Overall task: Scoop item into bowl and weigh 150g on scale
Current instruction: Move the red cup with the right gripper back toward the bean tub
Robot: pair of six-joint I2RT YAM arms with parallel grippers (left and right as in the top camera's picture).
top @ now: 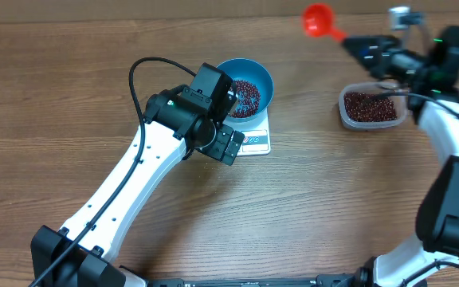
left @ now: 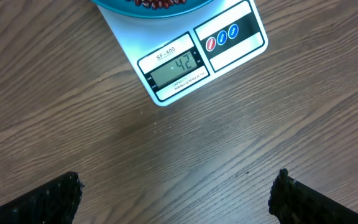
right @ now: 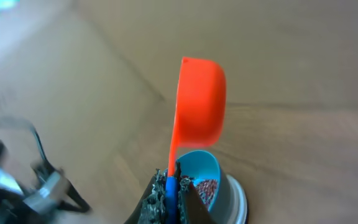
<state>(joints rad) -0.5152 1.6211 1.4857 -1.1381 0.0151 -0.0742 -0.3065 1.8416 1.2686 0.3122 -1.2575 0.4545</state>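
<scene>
The blue bowl point(top: 260, 76) stands on the white scale point(top: 258, 143) and holds a layer of dark red beans point(top: 245, 97). My left gripper point(top: 228, 147) hovers by the scale's front left corner. In the left wrist view it point(left: 176, 200) is open with only bare wood between the fingers point(left: 55, 199), and the scale point(left: 229, 50) shows 42 on its display. My right gripper point(top: 359, 45) is raised at the far right, shut on the handle of an orange-red scoop point(top: 319, 19). From the right wrist, the scoop point(right: 201, 99) is on its side above the bowl point(right: 205, 169).
A clear plastic tub point(top: 369, 106) with more beans sits on the table under the right arm. The left arm's white link and black cable stretch from the front left toward the scale. Bare wood lies in front of the scale.
</scene>
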